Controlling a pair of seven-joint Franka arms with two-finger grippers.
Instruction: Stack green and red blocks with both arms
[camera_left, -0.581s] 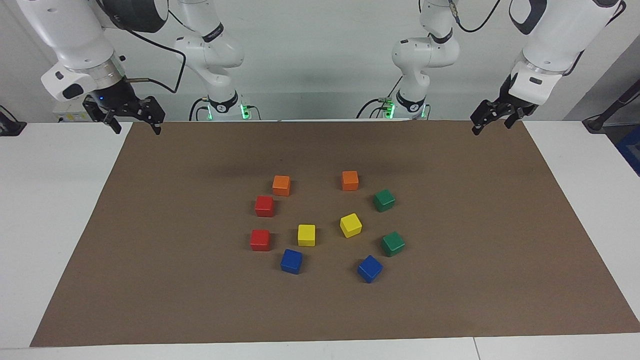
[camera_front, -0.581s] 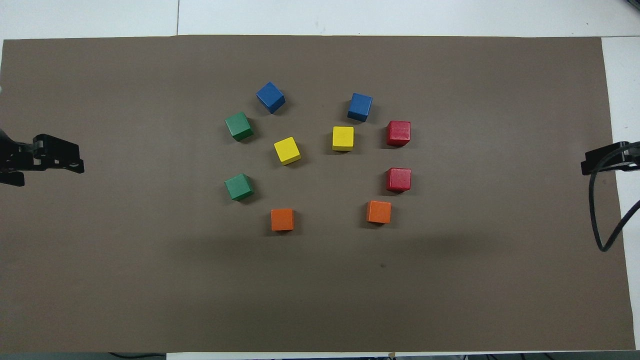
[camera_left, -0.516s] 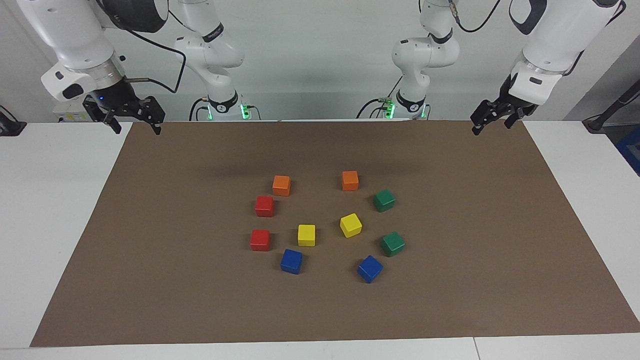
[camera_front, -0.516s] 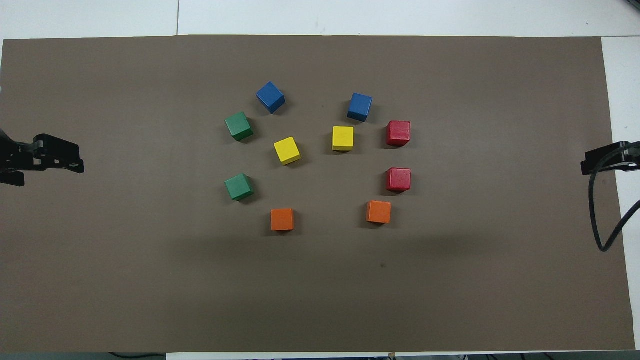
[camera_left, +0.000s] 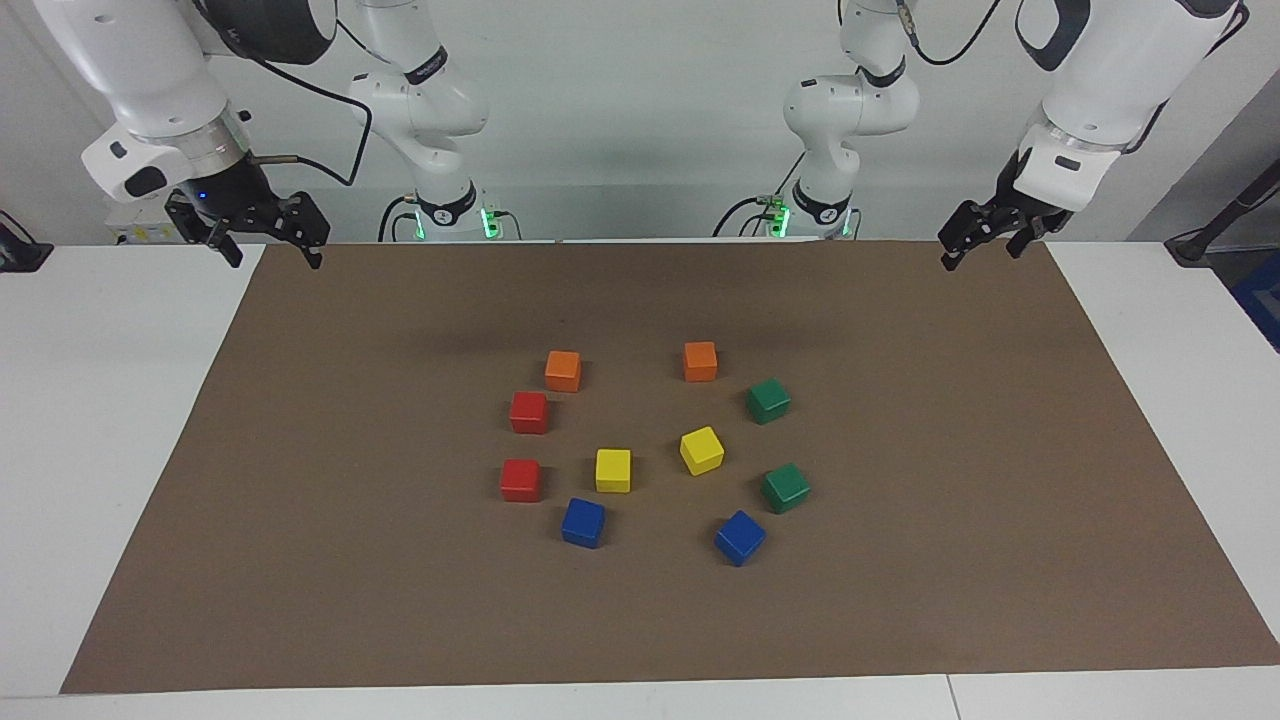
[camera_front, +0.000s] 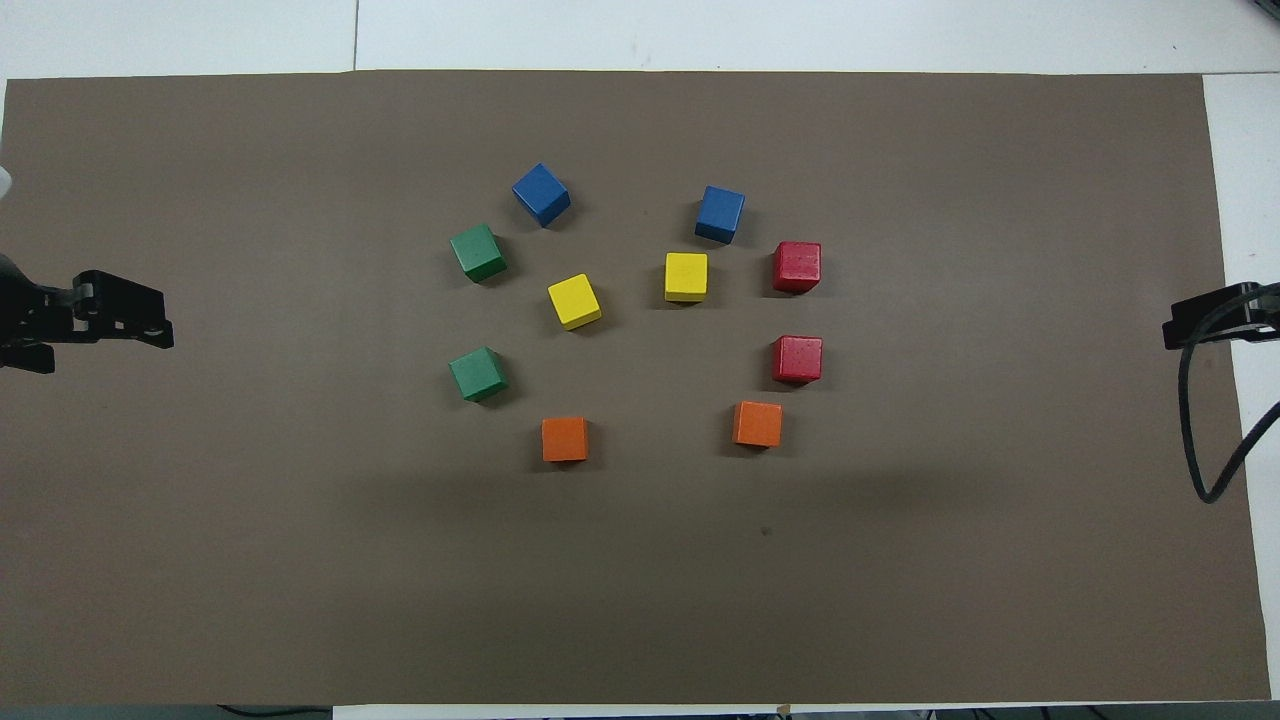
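Two white jointed arms, grey joint caps, black cables, green base lights, small black claws.

One cam sat high across the counter, facing the robots; the other looked steeply down from above their end. Both shared the brown mat and cubes.

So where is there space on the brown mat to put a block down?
Lots of bare brown mat lies all around the ring of cubes: between the orange cubes and the robots, past the blue cubes farther out, and toward each arm's end. There is some room, though less, inside the ring, where the two yellow cubes sit between the green cubes and the red cubes.
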